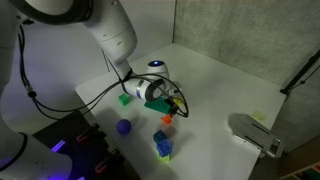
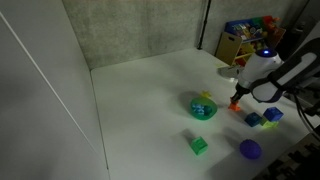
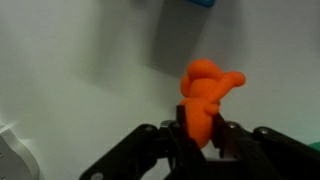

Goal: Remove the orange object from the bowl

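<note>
My gripper [image 3: 200,128] is shut on the orange object [image 3: 207,92], a chunky orange-red piece that sticks out past the fingertips above the white table. In an exterior view the gripper [image 2: 238,98] hangs just beside the teal-green bowl [image 2: 203,107], with the orange object [image 2: 236,105] at its tip, outside the bowl's rim. A small yellow piece lies just behind the bowl. In an exterior view the gripper [image 1: 172,103] partly covers the bowl [image 1: 153,95].
A green block [image 2: 199,146] and a purple ball [image 2: 250,149] lie toward the table's front. Blue and green blocks [image 2: 270,117] sit near the gripper. A grey device [image 1: 255,135] lies at the table's edge. A toy shelf [image 2: 245,38] stands behind.
</note>
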### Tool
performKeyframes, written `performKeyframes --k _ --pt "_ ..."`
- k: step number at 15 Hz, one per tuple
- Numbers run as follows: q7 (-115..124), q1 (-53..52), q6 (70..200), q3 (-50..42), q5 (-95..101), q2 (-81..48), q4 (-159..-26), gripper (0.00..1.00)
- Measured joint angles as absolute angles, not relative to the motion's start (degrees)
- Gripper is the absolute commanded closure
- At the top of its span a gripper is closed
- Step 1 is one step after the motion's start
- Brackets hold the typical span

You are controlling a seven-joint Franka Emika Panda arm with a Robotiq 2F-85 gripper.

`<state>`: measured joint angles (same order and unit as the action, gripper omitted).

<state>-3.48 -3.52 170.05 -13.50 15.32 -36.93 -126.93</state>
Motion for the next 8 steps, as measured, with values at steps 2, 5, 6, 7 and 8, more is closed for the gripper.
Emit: performKeyframes --k 2,5,6,7,8 --pt "-2.52 -4.57 170.79 -13.87 15.31 -38.82 -124.84 0.92" --pt "-1.87 -6.28 174.46 -15.53 15.31 -40.15 -123.97 0.92" --pt "-1.86 -6.75 175.87 -16.18 15.31 -40.28 -124.11 0.92" --pt "-1.86 -7.21 177.29 -16.88 15.31 -40.29 -124.47 0.92" --pt "-1.86 -7.75 178.8 -17.71 15.31 -40.3 -124.97 0.92"
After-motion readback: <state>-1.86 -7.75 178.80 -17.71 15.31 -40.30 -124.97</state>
